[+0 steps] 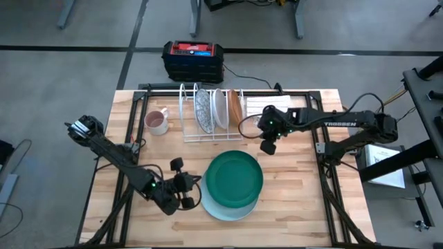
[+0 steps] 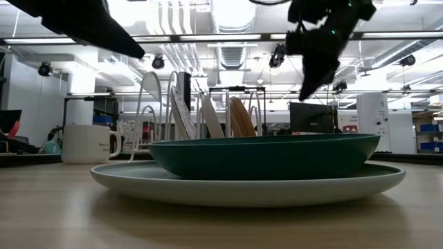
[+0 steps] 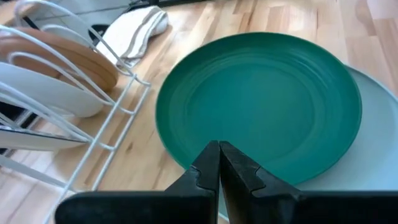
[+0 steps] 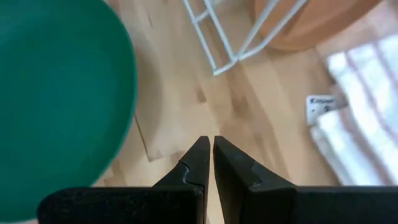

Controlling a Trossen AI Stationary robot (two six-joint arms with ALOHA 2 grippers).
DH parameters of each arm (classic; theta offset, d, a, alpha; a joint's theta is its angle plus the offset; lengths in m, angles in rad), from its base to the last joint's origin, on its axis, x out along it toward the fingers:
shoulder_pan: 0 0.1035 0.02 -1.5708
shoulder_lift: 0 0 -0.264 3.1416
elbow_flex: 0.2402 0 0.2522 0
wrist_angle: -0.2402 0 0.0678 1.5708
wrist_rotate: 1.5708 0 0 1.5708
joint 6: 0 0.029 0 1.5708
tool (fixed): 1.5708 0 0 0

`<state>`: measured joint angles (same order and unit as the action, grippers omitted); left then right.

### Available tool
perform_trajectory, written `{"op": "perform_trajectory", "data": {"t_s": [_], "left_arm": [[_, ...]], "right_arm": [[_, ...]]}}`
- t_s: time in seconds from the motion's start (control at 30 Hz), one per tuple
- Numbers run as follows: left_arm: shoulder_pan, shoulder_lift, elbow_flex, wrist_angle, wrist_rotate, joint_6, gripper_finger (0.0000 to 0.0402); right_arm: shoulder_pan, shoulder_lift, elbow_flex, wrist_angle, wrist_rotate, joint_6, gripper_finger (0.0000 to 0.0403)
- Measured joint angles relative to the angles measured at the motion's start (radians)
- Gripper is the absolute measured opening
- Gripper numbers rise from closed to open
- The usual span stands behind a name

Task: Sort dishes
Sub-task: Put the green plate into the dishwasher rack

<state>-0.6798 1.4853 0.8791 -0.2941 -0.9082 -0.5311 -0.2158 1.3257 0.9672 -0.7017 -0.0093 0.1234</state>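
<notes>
A dark green plate (image 1: 235,177) lies stacked on a larger pale mint plate (image 1: 228,207) near the table's front middle. A grey-speckled plate (image 1: 203,111), a white plate (image 1: 219,107) and a brown plate (image 1: 235,105) stand on edge in the slots of a white wire rack (image 1: 190,135). My left gripper (image 3: 219,152) is shut, raised just off the green plate's left rim (image 3: 171,146). My right gripper (image 4: 207,146) is also shut. It points down over bare wood between the rack and the green plate, well above the table (image 2: 308,93).
A pinkish mug (image 1: 157,122) stands left of the rack. A folded white striped cloth (image 1: 261,105) lies to the rack's right. A black and red box (image 1: 192,59) sits beyond the table's far edge. Bare wood lies to the right of the stacked plates.
</notes>
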Motion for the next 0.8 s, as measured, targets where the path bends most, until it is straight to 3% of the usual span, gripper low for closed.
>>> {"op": "perform_trajectory", "data": {"t_s": [0.2,0.53,0.8], "left_arm": [[0.034,0.0,-0.043,0.083,0.065,-0.001,0.0],[0.043,0.0,-0.117,0.196,0.074,0.0,0.0],[0.06,0.0,-0.184,0.307,0.073,0.007,0.0]], "right_arm": [[0.028,-0.001,-0.108,0.101,-0.001,0.067,0.0014],[0.06,0.003,-0.201,0.275,-0.146,0.121,0.0017],[0.079,0.014,-0.203,0.3,-0.153,0.146,0.0087]]}}
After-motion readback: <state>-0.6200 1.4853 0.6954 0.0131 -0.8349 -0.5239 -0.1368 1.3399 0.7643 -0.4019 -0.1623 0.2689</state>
